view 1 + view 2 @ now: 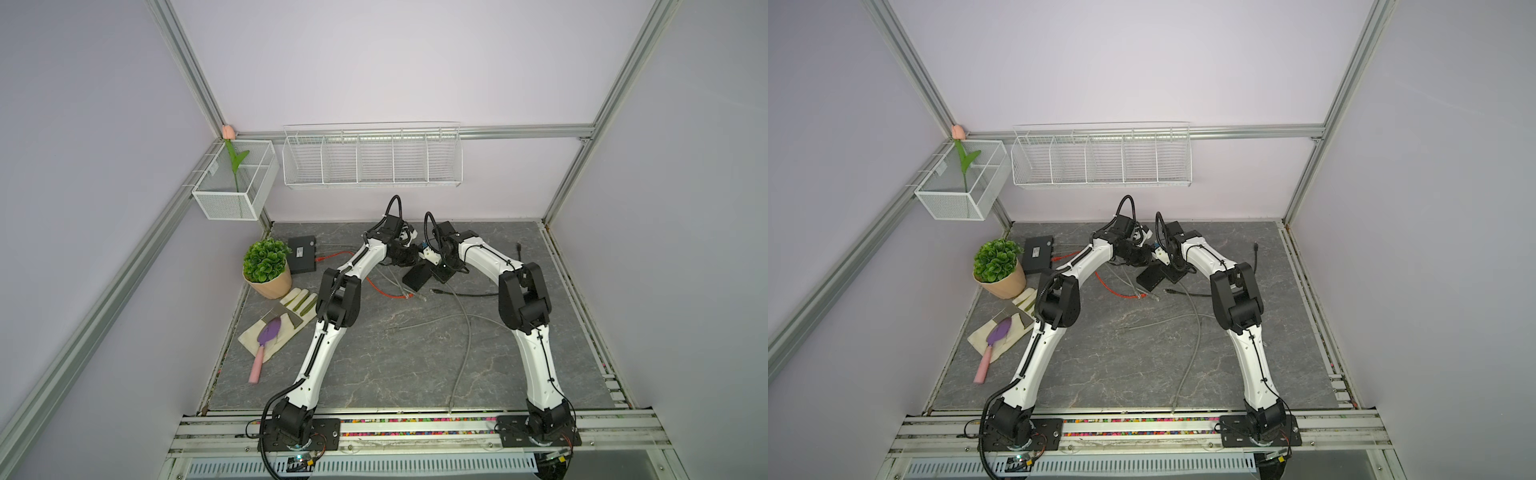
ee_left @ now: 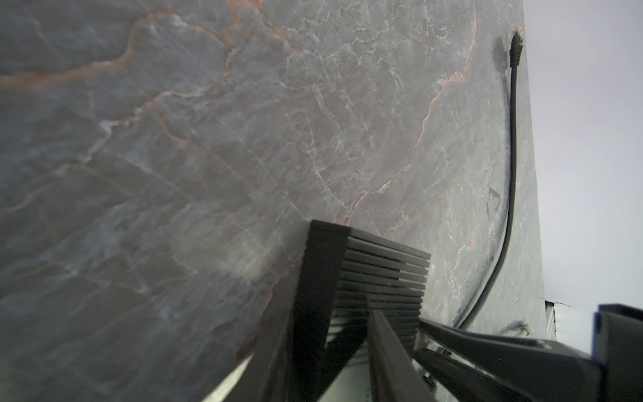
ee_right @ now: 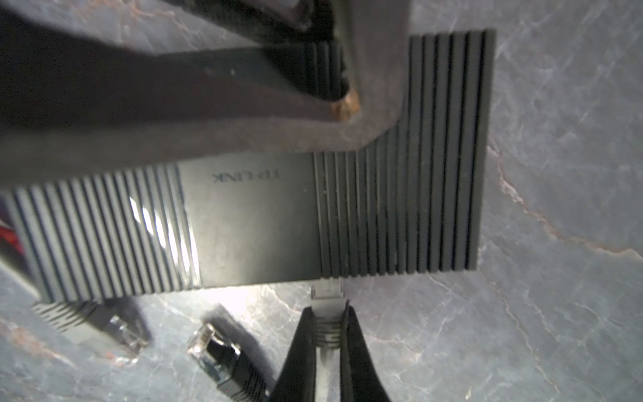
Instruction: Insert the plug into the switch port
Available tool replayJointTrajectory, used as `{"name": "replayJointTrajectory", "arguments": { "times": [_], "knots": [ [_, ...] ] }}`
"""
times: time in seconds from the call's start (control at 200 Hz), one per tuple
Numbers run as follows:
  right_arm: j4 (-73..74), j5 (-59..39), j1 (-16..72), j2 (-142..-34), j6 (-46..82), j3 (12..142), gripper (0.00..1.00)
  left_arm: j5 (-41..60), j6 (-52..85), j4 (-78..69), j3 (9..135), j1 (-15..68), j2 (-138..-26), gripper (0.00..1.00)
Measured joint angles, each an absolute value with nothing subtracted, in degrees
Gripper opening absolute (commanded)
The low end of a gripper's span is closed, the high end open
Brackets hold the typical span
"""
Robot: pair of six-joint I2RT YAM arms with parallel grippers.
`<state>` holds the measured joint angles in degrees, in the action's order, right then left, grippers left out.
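At the switch (image 3: pixel 250 222) port edge: grey plug (image 3: pixel 327 296) nose meets the housing, can't tell if seated. Right gripper (image 3: pixel 327 315) pinches its boot, cable trailing back between the fingers. Left gripper (image 2: pixel 334 313) clamps the switch's ribbed end. Loose black plug (image 3: pixel 222 358) lies just beside.

Black switch (image 1: pixel 415 280) on grey marbled table (image 1: pixel 374 365) (orange cable (image 1: pixel 390 295) just beside)

Black ribbed plastic switch (image 3: pixel 250 222): satin sheen. Translucent plastic plug (image 3: pixel 327 292): glossy. Grey veined stone-look tabletop (image 3: pixel 556 156): smooth, matt.
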<state>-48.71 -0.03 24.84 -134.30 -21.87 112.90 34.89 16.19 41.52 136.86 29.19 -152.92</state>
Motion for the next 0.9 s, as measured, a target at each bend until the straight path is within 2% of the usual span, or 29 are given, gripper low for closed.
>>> {"name": "replayJointTrajectory", "arguments": {
  "times": [0.45,0.9],
  "knots": [
    [-52.05,-0.89,24.25,-138.32,-20.86,119.72,0.07,33.93,14.57,41.39,137.10,28.95,-153.01,0.37],
    [-52.62,-0.91,24.25,-138.67,-20.73,120.42,0.07,34.06,14.48,41.50,137.47,28.95,-153.23,0.37]
  ]
}}
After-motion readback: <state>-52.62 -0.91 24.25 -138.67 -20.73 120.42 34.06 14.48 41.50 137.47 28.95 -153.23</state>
